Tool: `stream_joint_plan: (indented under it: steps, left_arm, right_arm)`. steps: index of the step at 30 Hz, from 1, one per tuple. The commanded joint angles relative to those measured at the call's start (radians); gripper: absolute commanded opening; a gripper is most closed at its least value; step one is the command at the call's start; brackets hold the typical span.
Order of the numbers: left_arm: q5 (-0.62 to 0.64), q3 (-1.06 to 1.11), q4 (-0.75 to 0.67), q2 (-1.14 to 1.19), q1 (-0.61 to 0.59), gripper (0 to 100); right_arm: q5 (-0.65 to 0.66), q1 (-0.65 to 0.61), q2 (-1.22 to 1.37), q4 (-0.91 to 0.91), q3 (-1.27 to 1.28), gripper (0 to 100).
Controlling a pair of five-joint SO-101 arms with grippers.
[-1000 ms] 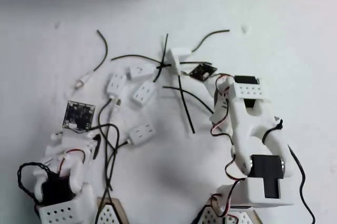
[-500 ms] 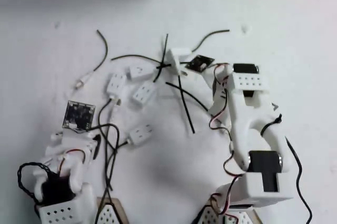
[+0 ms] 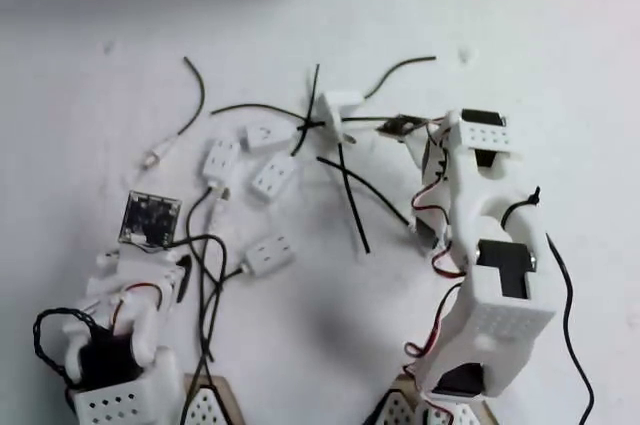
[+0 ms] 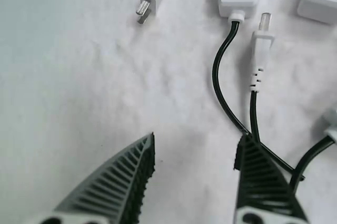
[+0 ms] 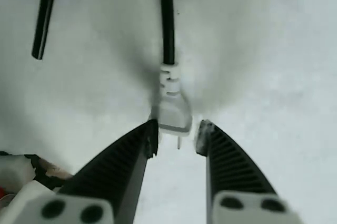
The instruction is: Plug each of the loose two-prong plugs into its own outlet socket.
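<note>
right wrist view: hand (image 5: 177, 132) flanking plug (image 5: 173, 109)

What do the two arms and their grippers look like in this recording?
The left arm and right arm are white shells with black servo blocks and loose red and black wires. The left gripper and right gripper have dark, ribbed, tapering fingers.

Bright, even light; soft, faint shadows

Loose white plugs (image 4: 146, 2), white sockets (image 3: 270, 253) nearby, seemingly unplugged
</note>
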Motion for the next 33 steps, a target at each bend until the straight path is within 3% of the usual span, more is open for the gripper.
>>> stream_joint_plan:
  steps: [1,9,17,33]
  left_arm:
    - [-0.002,-0.005,0.003,-0.008,-0.010,25]
    - [-0.002,-0.005,0.003,-0.008,-0.010,25]
    - [-0.002,-0.005,0.003,-0.008,-0.010,25]
    - [-0.002,-0.005,0.003,-0.008,-0.010,25]
  right_arm:
    - [0.002,-0.018,-0.001,0.033,-0.034,12.6]
    - [-0.054,-0.053,0.002,0.031,-0.014,12.7]
    - [-0.052,-0.047,0.002,-0.107,0.046,12.7]
    - [-0.046,0.008,-0.044,-0.051,-0.003,12.6]
